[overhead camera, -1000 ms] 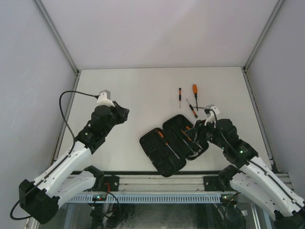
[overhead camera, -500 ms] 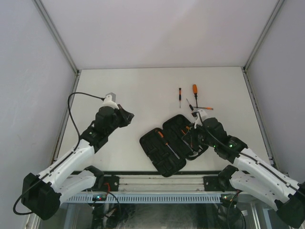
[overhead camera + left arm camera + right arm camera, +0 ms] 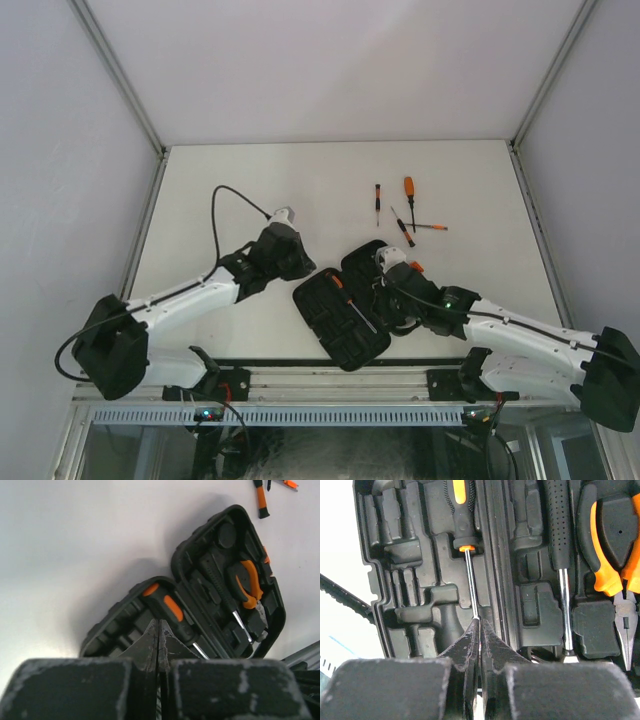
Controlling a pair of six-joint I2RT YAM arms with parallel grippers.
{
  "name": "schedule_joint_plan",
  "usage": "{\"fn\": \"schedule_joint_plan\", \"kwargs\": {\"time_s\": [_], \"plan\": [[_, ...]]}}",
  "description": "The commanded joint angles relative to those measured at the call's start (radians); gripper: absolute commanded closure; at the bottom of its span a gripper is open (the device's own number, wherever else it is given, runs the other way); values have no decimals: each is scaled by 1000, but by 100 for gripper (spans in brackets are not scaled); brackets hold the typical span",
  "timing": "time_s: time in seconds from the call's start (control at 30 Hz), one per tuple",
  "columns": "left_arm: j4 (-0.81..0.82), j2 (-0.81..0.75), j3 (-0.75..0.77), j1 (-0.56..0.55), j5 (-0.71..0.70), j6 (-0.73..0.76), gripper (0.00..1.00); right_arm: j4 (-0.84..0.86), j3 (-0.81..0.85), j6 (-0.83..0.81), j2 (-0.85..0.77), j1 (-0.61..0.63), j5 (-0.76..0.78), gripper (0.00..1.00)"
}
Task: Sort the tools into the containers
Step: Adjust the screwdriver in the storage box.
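The black case (image 3: pixel 322 318) lies open near the table's front edge. Its left half holds an orange-and-black screwdriver (image 3: pixel 462 520); its right half holds orange-handled pliers (image 3: pixel 607 560) and a black-gripped tool with a metal shaft (image 3: pixel 559 535). My left gripper (image 3: pixel 159 625) is shut, above the table just short of the left half's back edge. My right gripper (image 3: pixel 480 622) is shut too, its tips at the end of the screwdriver's shaft, with nothing seen between them. Several loose screwdrivers (image 3: pixel 407 190) lie on the table behind the case.
The left arm (image 3: pixel 200 292) stretches in from the left, the right arm (image 3: pixel 500 325) from the right, and only the right one reaches over the case. Grey walls close in the white table (image 3: pixel 260 190). A metal rail (image 3: pixel 330 372) runs along the front edge.
Both arms have swung inward toward the case. The left gripper came from the open table on the left, the right from the case's right edge. Both grippers closed.
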Motion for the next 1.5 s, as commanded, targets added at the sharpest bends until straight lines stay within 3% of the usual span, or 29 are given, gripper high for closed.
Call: {"fn": "schedule_joint_plan", "kwargs": {"time_s": [0.0, 0.3, 0.67, 1.47], "plan": [[-56, 93, 151, -54, -52, -61, 100, 28, 35, 37, 6, 37, 78, 100], [-275, 301, 364, -129, -99, -55, 98, 10, 35, 47, 29, 54, 102, 100], [-345, 387, 437, -154, -133, -71, 70, 17, 33, 50, 53, 71, 102, 100], [-365, 528, 520, -154, -153, -78, 71, 22, -1, 74, -8, 86, 87, 100]]}}
